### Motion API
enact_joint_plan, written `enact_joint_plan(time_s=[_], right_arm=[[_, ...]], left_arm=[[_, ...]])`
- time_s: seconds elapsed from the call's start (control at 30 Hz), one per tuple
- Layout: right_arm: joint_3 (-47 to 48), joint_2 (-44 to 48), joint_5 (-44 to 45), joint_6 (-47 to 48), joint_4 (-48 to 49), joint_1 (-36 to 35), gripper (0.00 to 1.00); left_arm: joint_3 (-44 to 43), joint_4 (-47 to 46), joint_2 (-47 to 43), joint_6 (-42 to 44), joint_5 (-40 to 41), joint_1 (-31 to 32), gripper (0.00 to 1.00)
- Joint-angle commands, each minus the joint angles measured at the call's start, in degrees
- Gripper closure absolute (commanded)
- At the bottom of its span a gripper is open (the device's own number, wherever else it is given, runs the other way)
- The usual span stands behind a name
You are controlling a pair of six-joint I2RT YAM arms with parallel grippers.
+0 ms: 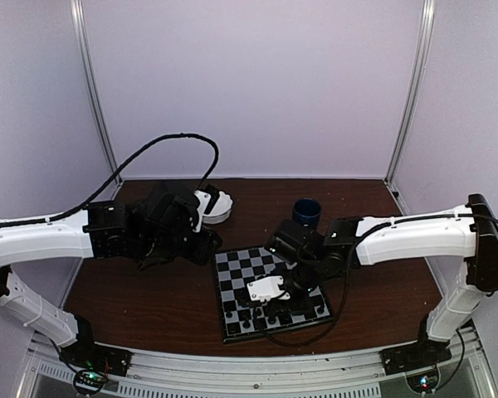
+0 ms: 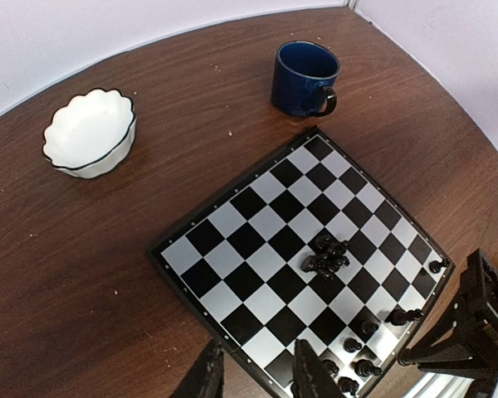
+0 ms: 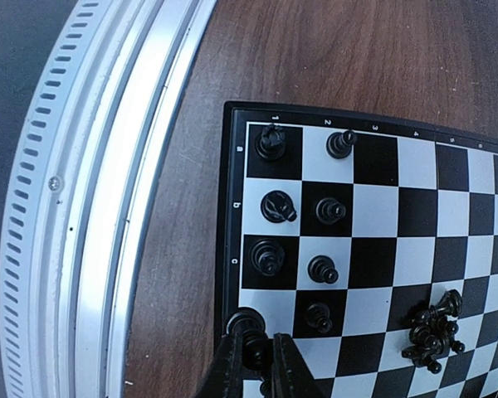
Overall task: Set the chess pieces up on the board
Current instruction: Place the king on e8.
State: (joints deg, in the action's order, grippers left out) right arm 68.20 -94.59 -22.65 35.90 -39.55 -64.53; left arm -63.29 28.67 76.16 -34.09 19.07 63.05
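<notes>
1. We see the board (image 1: 232, 278), black and pale grey checks inside a thin dark border, on the brown counter (image 1: 149, 290), lower centre of the top view.
2. In the right wrist view, tiny black chess pieces (image 3: 330, 210) stand in two files along its left edge, and a heap (image 3: 432, 332) lies at lower right.
3. The right tool (image 3: 253, 369) pinches a black piece (image 3: 253, 347) at the bottom edge.
4. The left tool (image 2: 257, 377) is spread and holds nothing.

white arm links (image 1: 407, 236), black joints (image 1: 108, 225), black cable (image 1: 170, 139), black right pincer (image 3: 255, 355).
</notes>
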Motion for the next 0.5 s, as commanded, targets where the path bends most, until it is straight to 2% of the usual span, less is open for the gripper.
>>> enact_joint_plan(time_s=[0.0, 0.47], right_arm=[[-0.86, -2.01, 2.39, 0.26, 2.57, -0.39, 0.88], [-1.52, -5.12, 3.62, 0.49, 3.47, -0.44, 0.87]], left_arm=[[0.52, -2.27, -0.41, -0.8, -0.49, -0.3, 0.7], [1.41, -3.13, 0.51, -0.87, -0.98, -0.33, 0.7]])
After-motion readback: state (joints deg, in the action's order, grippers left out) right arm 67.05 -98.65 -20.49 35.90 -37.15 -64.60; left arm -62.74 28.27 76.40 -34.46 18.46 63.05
